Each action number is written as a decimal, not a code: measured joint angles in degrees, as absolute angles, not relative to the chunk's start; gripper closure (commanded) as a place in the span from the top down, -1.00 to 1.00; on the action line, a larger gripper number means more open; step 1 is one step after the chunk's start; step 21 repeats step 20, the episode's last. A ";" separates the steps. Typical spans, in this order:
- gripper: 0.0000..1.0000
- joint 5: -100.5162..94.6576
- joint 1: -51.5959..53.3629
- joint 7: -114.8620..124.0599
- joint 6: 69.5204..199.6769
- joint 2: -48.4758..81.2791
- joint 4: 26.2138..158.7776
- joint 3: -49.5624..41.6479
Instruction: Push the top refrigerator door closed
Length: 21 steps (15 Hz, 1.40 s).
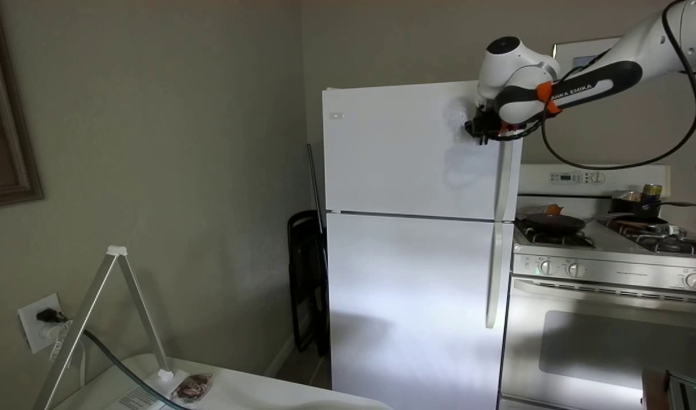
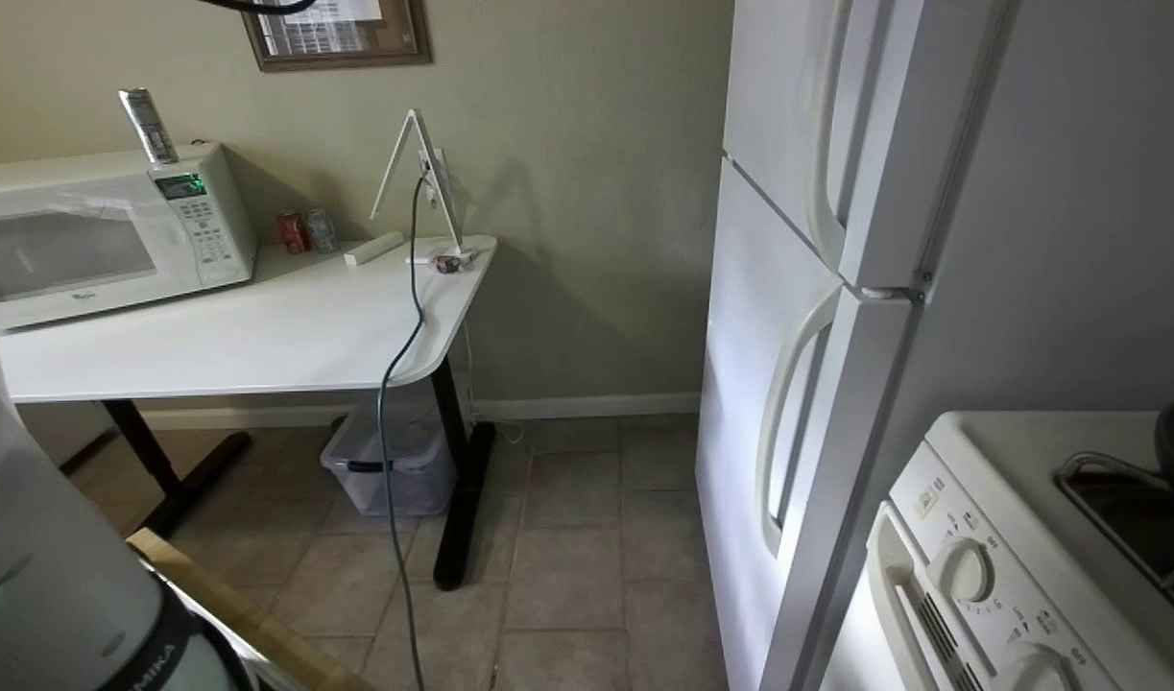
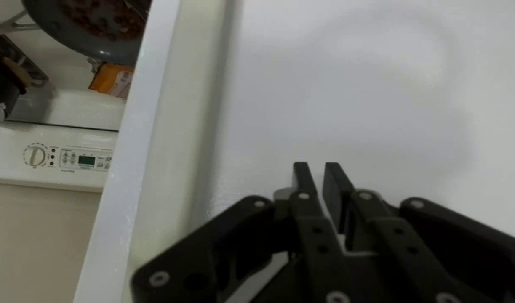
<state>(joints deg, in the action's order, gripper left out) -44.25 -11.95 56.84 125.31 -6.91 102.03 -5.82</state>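
The top refrigerator door point(image 1: 404, 159) is white and looks shut, flush above the lower door point(image 1: 410, 285). It also shows at its side edge in an exterior view point(image 2: 774, 86), and its inner shelves are hidden. Its long white handle point(image 1: 504, 176) runs down the right side. My gripper point(image 1: 483, 141) is in front of the door's upper right part, beside the handle. In the wrist view the gripper point(image 3: 317, 165) points at the door face point(image 3: 366, 109), with a narrow gap between its fingers and nothing in it. I cannot tell whether it touches the door.
A stove point(image 1: 621, 336) with a pan point(image 1: 555, 224) and pots stands right beside the refrigerator. A white table point(image 2: 260, 341) with a microwave point(image 2: 68, 240) and a lamp stands by the wall. Dark folded chairs point(image 1: 306, 279) lean beside the refrigerator. A black cable hangs from the arm.
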 measured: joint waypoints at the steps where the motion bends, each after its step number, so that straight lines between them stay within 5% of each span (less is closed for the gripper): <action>1: -0.14 -42.23 -11.26 53.74 122.87 -7.33 102.01 -5.77; 3: -0.20 -38.02 -10.13 47.86 118.47 -8.23 101.90 -5.58; 11: 0.97 -24.80 -8.58 25.10 103.18 -11.91 100.03 -5.22; 21: 1.00 -16.08 -8.57 9.53 97.06 -14.49 99.54 -6.50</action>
